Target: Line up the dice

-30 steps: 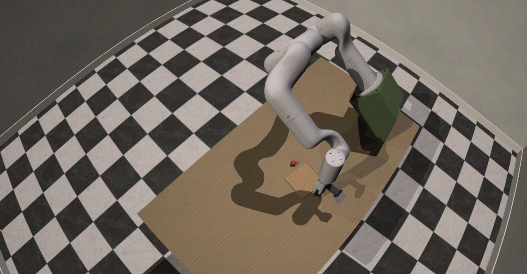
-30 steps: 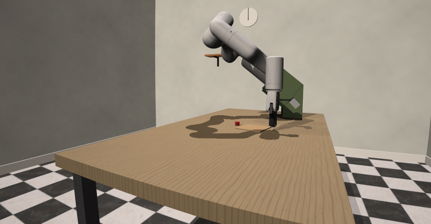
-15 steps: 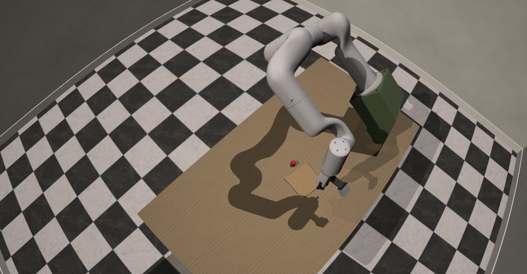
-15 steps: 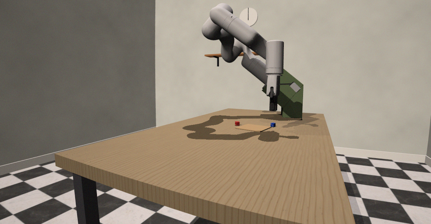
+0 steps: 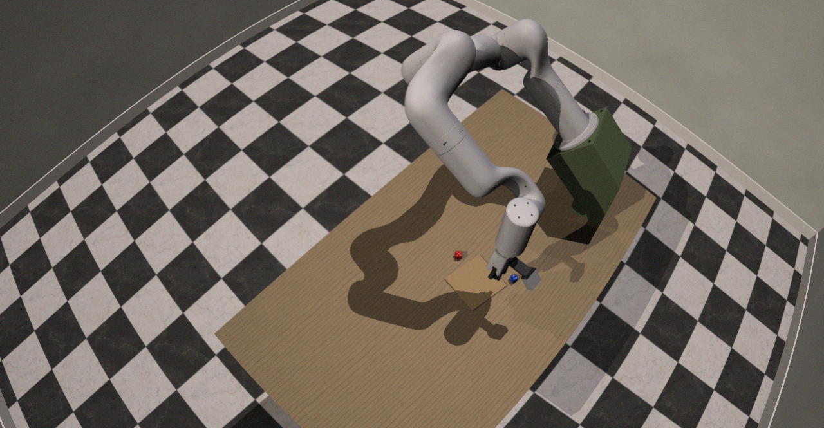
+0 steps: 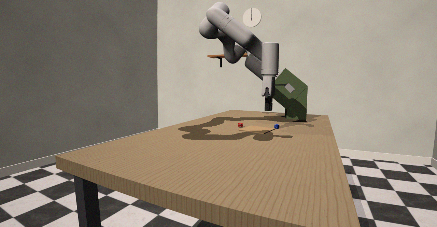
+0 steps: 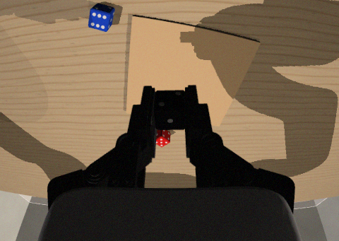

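My gripper [image 7: 170, 101] is shut on a black die [image 7: 171, 115] and holds it in the air above the tan mat [image 7: 179, 62]. The gripper shows in the side view [image 6: 268, 105] well above the table, and in the overhead view [image 5: 495, 273] over the mat's edge [image 5: 475, 280]. A red die [image 5: 458, 255] lies on the table just off the mat's far-left side; it also shows in the wrist view [image 7: 163, 138] between the fingers. A blue die [image 5: 512, 278] lies on the table beside the mat's right edge, also in the wrist view [image 7: 101, 17], showing several white pips.
The green base block [image 5: 588, 166] stands at the table's back right, close behind the mat. The arm's dark shadow falls across the mat and the table to the left. The mat's right edge [image 5: 610, 287] is near the blue die.
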